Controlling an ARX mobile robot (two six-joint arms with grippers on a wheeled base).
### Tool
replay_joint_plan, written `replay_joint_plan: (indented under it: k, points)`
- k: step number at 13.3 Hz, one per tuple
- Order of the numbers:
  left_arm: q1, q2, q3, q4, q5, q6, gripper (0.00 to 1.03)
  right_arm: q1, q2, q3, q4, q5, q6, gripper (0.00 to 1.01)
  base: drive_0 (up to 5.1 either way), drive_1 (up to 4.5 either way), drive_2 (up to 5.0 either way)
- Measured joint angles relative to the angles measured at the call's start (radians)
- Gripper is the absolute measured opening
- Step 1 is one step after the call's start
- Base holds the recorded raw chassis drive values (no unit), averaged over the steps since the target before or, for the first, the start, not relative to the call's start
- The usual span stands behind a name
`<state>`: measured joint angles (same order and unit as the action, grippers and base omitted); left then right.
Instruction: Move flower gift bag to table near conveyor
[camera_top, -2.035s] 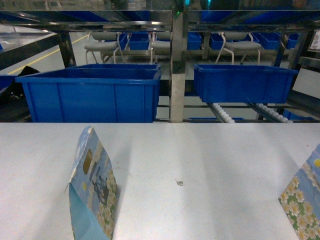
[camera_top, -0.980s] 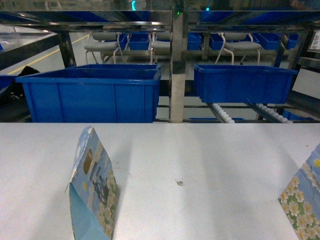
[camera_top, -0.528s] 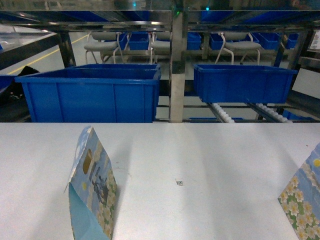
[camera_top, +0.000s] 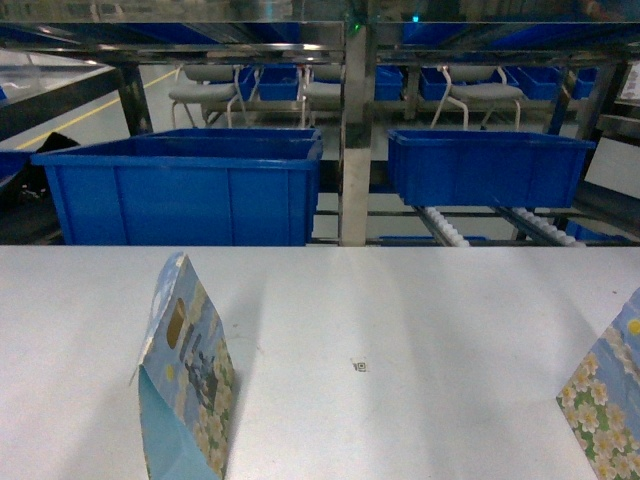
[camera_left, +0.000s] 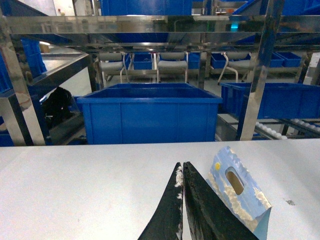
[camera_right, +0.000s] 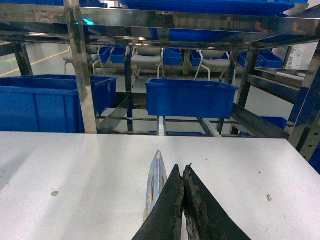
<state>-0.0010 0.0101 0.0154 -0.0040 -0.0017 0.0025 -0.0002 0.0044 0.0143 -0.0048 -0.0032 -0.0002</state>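
Observation:
Two flower gift bags stand upright on the white table (camera_top: 420, 300). One bag (camera_top: 185, 385) is at the front left and shows sky print, daisies and a handle hole. The other bag (camera_top: 608, 405) is cut off by the right edge. Neither gripper appears in the head view. In the left wrist view my left gripper (camera_left: 181, 165) is shut and holds nothing, with the left bag (camera_left: 239, 192) just to its right, apart from it. In the right wrist view my right gripper (camera_right: 182, 167) is shut and holds nothing, with a bag (camera_right: 157, 182) seen edge-on just to its left.
Beyond the table's far edge stands a steel rack with conveyor roller tracks (camera_top: 445, 228). A large blue crate (camera_top: 180, 185) sits at the left and a smaller blue crate (camera_top: 485, 165) at the right. A steel post (camera_top: 354, 140) rises between them. A tiny dark mark (camera_top: 360, 366) lies mid-table.

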Motion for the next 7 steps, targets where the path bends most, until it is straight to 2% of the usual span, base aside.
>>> replay_joint_plan:
  k: [3,7]
  points:
    - [0.000,0.000,0.000,-0.001,0.002,-0.002,0.04,0.000,0.000,0.000,0.000,0.000,-0.001,0.02,0.0,0.00,0.0]
    - [0.000,0.000,0.000,-0.001,0.001,-0.002,0.59,0.000,0.000,0.000,0.000,0.000,0.000,0.56,0.0,0.00,0.0]
